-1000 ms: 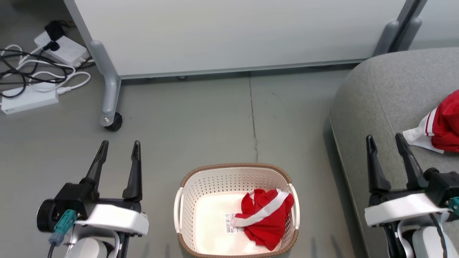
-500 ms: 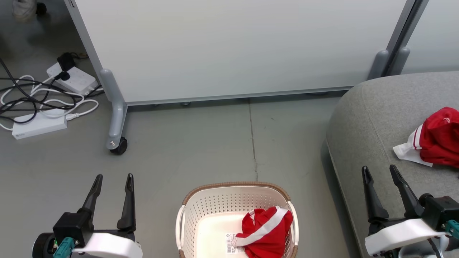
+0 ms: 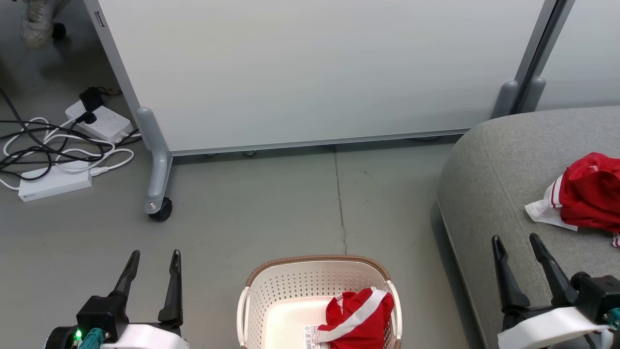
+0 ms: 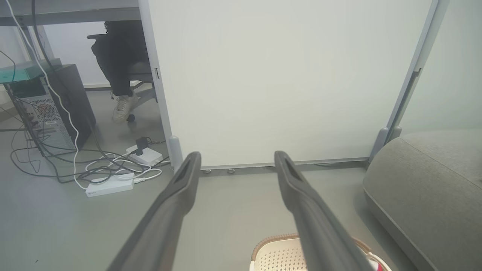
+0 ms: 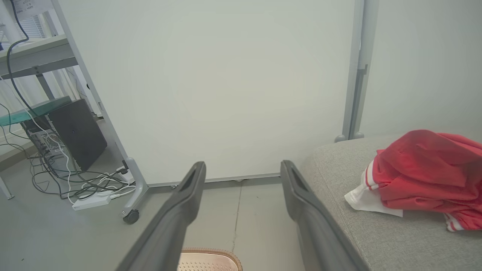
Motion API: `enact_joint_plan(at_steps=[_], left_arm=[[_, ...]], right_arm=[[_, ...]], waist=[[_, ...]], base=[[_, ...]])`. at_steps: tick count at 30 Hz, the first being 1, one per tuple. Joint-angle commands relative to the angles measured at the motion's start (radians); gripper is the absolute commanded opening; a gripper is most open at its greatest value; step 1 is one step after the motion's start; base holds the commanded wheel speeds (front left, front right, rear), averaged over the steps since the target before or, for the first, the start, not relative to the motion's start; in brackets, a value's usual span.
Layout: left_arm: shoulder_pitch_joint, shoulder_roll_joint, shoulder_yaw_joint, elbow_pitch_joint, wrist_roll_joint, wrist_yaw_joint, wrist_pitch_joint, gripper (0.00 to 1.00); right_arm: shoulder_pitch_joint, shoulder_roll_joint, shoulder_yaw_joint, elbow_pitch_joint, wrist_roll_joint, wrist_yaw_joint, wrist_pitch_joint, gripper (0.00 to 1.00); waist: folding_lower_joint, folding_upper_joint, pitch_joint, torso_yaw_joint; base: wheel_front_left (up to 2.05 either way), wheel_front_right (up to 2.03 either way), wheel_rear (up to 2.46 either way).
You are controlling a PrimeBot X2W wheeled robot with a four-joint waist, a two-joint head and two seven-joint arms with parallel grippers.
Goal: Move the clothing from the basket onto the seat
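Both arms are up off the floor with nothing in them. The left tool (image 3: 154, 257) has its two dark fingers spread apart, and the right tool (image 3: 515, 240) is spread just as wide, also empty.

The right tool hangs over the front edge of the seat (image 3: 489, 184). The left tool hangs over bare floor (image 3: 271, 208), well out to the other side.

Between them, and back toward their wrists, sits the basket (image 3: 315, 260). The remaining garment (image 3: 356, 315) is bunched against the wall on the right tool's side. Its white band slants across the red heap, rising toward that same side, so that is the long line to catch.

To my eye the right tool is the nearer of the two. It would need to come inward to its left, draw back and drop down into the basket. The left tool would have to reach across the whole empty half first.

Ahead and to the right of the right tool, a second garment (image 3: 588, 191) already lies crumpled on the seat. One piece is left to carry over.
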Motion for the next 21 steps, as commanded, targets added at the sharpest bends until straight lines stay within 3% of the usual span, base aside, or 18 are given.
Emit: enact_joint_plan(at_steps=[1, 21], left_arm=[[0.001, 0.006, 0.002, 0.005, -0.006, -0.003, -0.002, 1.00], [-0.018, 0.004, -0.006, 0.031, -0.013, -0.007, -0.005, 1.00]], right_arm=[[0.008, -0.004, 0.000, -0.008, -0.002, 0.002, 0.004, 1.00], [0.013, -0.004, 0.009, -0.014, 0.004, 0.002, 0.024, 1.00]], waist=[[0.0000, 0.0000, -0.001, 0.000], [0.0000, 0.0000, -0.003, -0.005]], base=[[0.00, 0.00, 0.00], [0.00, 0.00, 0.00]])
